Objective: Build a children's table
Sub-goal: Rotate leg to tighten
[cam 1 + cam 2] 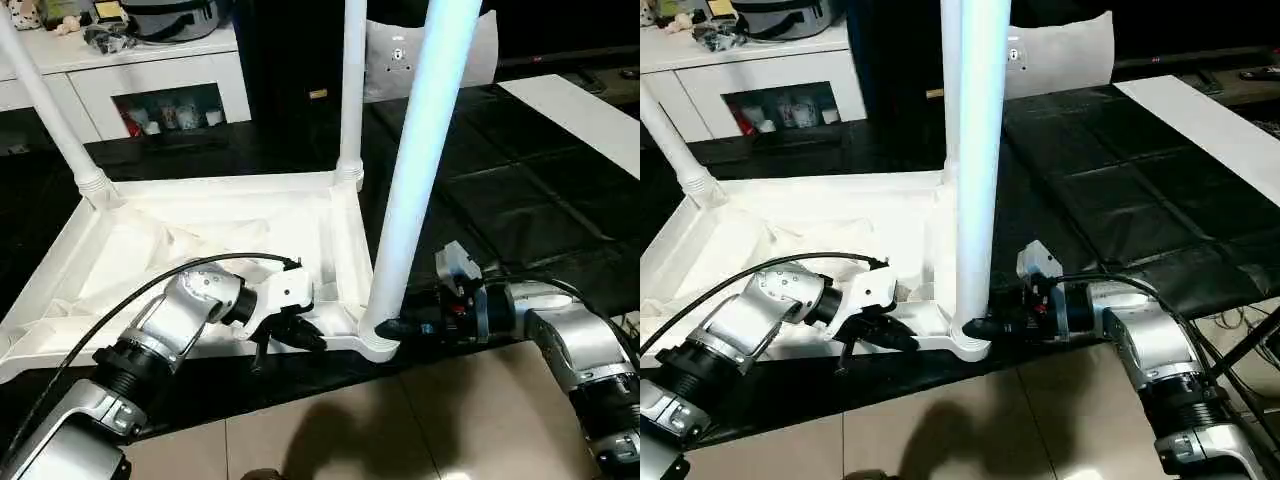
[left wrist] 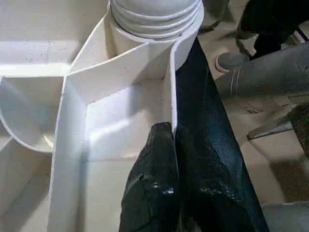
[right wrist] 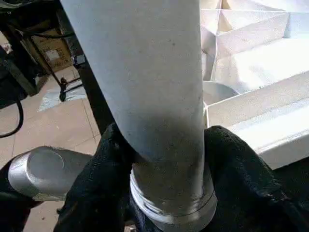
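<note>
Three legs stand upright from the overturned children's table (image 1: 200,225), which lies ribbed side up on a black mat (image 1: 520,190), its near edge along the mat's boundary with the tiled floor (image 1: 420,420). Behind the table stands a white low cabinet (image 1: 130,80) with glass doors, and a flat white panel (image 1: 590,110) lies on the mat at far right. The near leg (image 1: 410,190) rises from the table's near right corner socket, the far right leg (image 1: 352,90) from the far right corner, and the far left leg (image 1: 45,100) leans outward from the far left corner. The right gripper (image 1: 392,327) reaches in level at the base of the near leg; in the right wrist view its two black fingers (image 3: 96,179) sit on either side of the leg just above its ribbed collar, clasping it. The left gripper (image 1: 305,335) rests at the table's near rim just left of the same corner, its fingers (image 2: 154,193) closed on the thin rim wall between them.
</note>
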